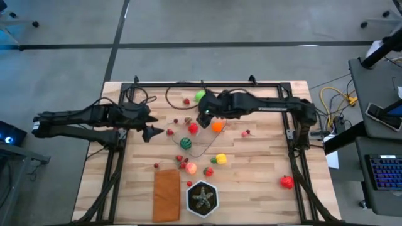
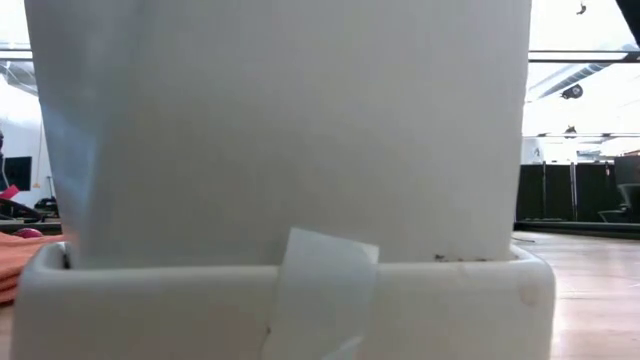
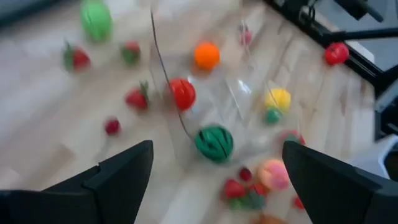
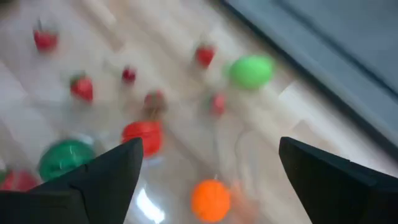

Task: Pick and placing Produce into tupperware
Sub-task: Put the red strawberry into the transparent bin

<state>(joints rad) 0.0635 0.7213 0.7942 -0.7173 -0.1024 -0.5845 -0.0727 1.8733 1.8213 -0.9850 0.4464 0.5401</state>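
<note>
Your desk (image 1: 264,176) is crowded in the middle: small produce (image 1: 185,143) lies scattered around and inside the clear tupperware (image 1: 204,141), leaving narrow gaps. The right pincer (image 1: 204,119), fingers spread, hangs over the container's far edge, blocking that side. The left pincer (image 1: 151,133), also spread, sits just left of it. Near the front edge, an orange-brown mat (image 1: 166,194) and a potted plant (image 1: 202,199) stand together. The right front area is mostly bare, holding one red piece (image 1: 287,182).
</note>
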